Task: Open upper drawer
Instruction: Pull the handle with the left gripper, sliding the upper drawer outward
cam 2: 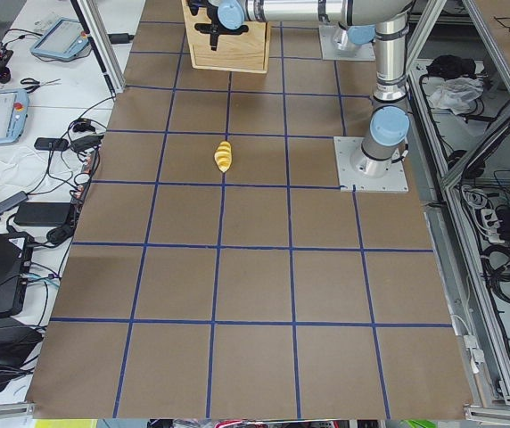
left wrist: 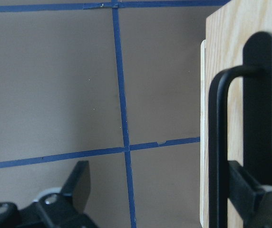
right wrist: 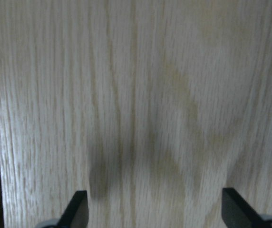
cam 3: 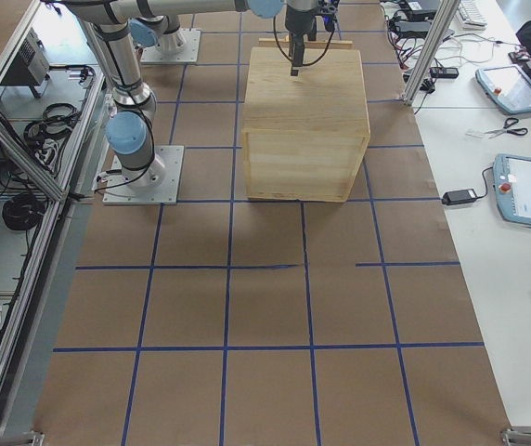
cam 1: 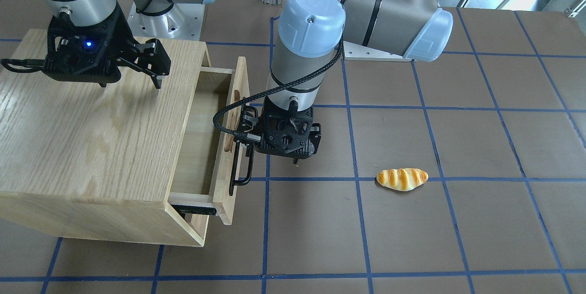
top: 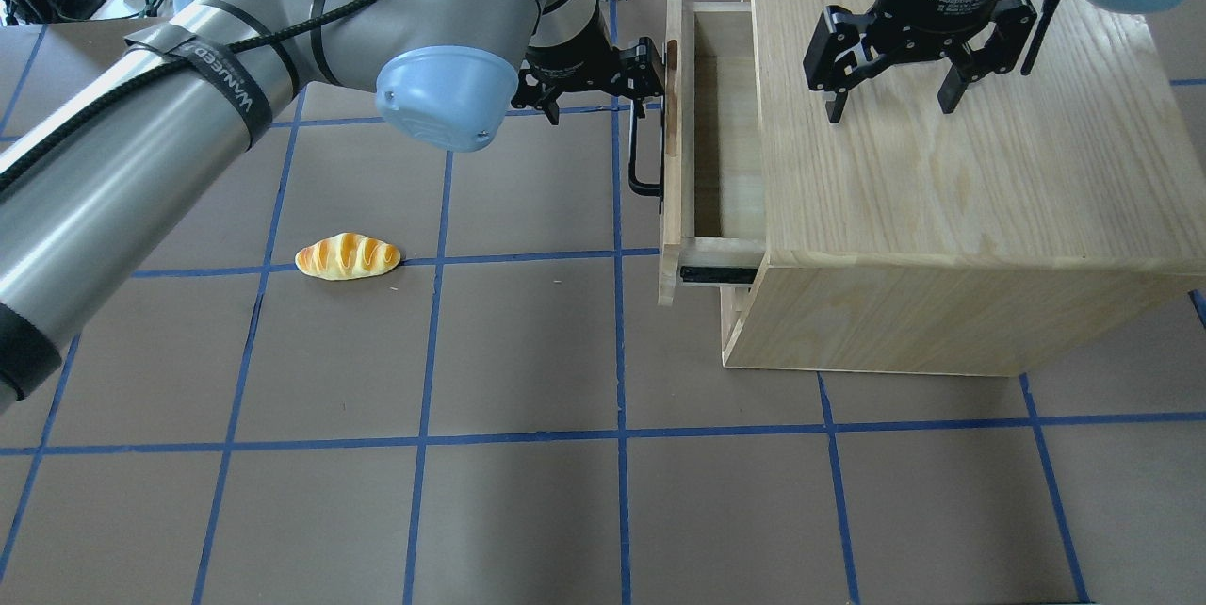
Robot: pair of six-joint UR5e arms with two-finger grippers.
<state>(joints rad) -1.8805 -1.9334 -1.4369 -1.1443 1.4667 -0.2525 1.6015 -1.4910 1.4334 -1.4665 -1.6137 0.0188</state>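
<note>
— Up close, left tool (left wrist: pixel 157 175) gapes wide, one finger (left wrist: pixel 245 185) tucked behind the black handle (left wrist: pixel 215 152). With only that one-finger hook, a skewed pull could let the bar slip free.
— And the upper drawer (top: pixel 673 209)?
— Partly out of the cabinet (top: pixel 942 209), front facing the worktop's (top: pixel 528 351) left end. Overhead shows that; the wrist view can't.
— Farther back?
— Right tool (top: pixel 893 106) is spread over the cabinet top; contact I cannot tell. Unpressed, the cabinet may drag along.

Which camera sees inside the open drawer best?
The exterior front-facing view: the upper drawer shows its bare floor widely. Overhead gives a narrower strip. The left wrist shows only its front and handle; side views and right wrist show no inside.
</note>
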